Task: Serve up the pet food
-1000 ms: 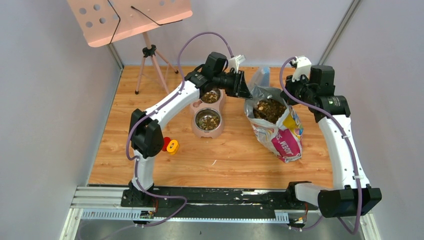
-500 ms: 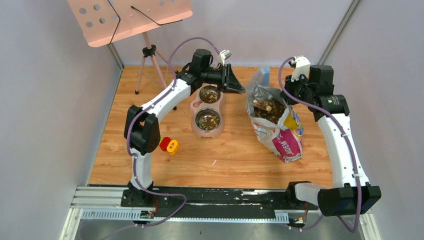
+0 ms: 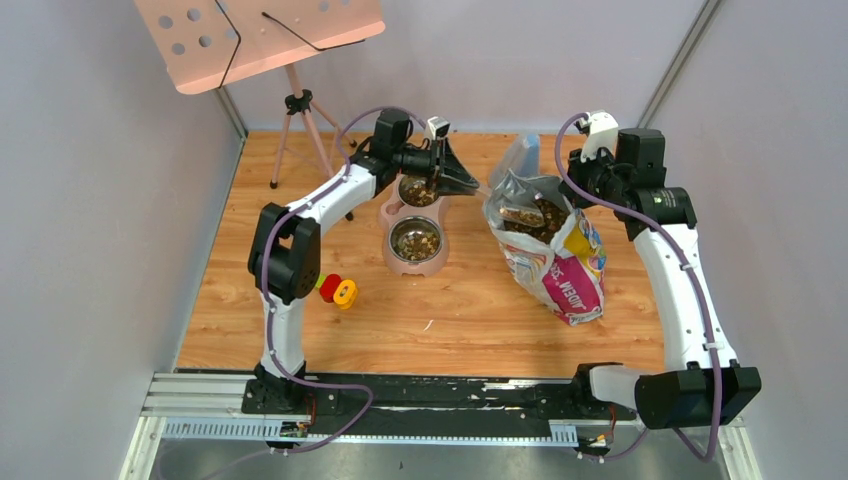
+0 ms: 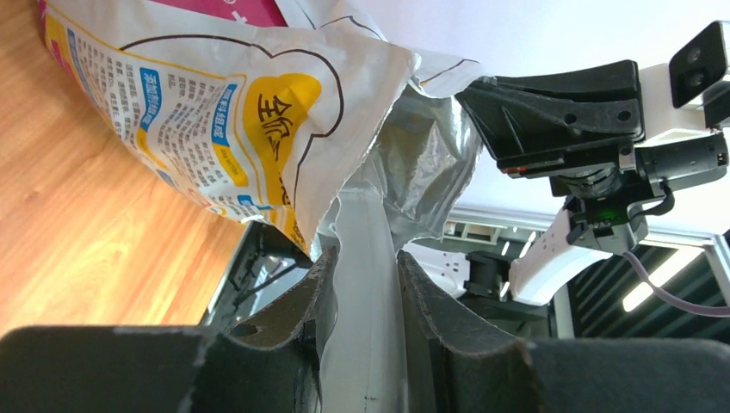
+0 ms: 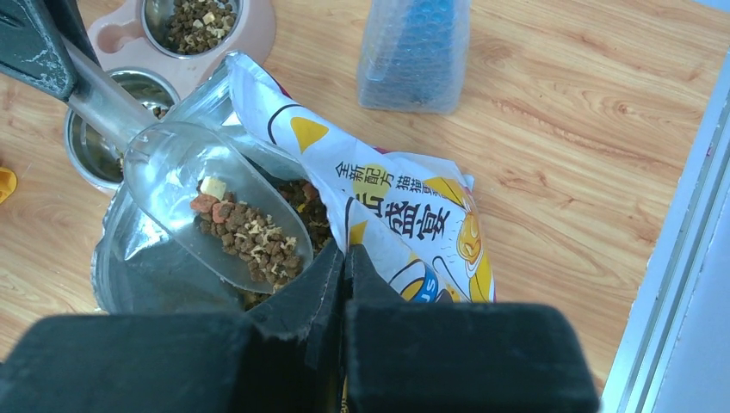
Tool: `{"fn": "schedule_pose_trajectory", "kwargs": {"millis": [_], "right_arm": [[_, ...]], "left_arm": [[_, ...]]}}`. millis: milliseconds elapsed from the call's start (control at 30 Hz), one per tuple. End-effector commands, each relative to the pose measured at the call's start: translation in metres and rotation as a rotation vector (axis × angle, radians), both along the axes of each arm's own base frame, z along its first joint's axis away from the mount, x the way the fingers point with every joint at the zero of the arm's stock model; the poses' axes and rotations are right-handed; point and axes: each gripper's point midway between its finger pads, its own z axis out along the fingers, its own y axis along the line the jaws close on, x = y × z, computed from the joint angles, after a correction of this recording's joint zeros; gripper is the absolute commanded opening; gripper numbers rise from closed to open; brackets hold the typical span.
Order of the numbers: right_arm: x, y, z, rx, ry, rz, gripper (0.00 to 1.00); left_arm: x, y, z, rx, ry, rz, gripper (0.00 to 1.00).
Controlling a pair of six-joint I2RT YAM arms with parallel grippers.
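My left gripper (image 3: 455,175) is shut on the handle (image 4: 366,292) of a clear plastic scoop (image 5: 185,185). The scoop hangs over the mouth of the printed bag (image 3: 565,280) with a load of pet food (image 5: 250,237) in it. More pet food (image 3: 545,222) lies inside the bag. My right gripper (image 5: 344,249) is shut on the bag's right rim and holds it open. A pink double-bowl feeder (image 3: 388,213) stands left of the bag, with kibble in both bowls.
A bubble-wrapped blue item (image 5: 413,52) stands behind the bag. A red-and-yellow toy (image 3: 338,290) lies by the left arm's elbow. A pink music stand (image 3: 260,35) on a tripod occupies the back left corner. Grey walls close in both sides.
My left gripper has drawn back to the left, away from the bag, and the scoop has come up out of the kibble with a load in it. The right arm has held still.
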Motion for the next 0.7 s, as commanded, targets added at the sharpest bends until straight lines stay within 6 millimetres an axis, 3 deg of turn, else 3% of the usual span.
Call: {"fn": "schedule_pose_trajectory", "kwargs": {"millis": [0,67,133,200,467,667], "right_arm": [[0.008,-0.004,0.019,-0.021,-0.070,-0.010,0.00],[0.009,-0.006,0.017,-0.028,-0.074,-0.017,0.00],[0.011,-0.006,0.013,-0.027,-0.065,-0.016,0.00],[0.012,-0.003,0.017,-0.018,-0.065,-0.009,0.00],[0.014,-0.006,0.024,-0.033,-0.080,-0.015,0.00],[0.019,-0.007,0.021,-0.037,-0.074,-0.017,0.00]], "left_arm": [[0.000,0.025,0.025,-0.009,0.023,0.048,0.00],[0.003,0.019,0.024,-0.021,0.028,0.065,0.00],[-0.006,-0.006,0.022,-0.034,0.028,-0.015,0.00],[-0.009,-0.015,0.029,-0.048,0.004,-0.050,0.00],[-0.001,0.019,0.052,-0.064,-0.007,0.029,0.00],[-0.009,0.025,0.052,-0.075,-0.022,-0.006,0.00]]}}
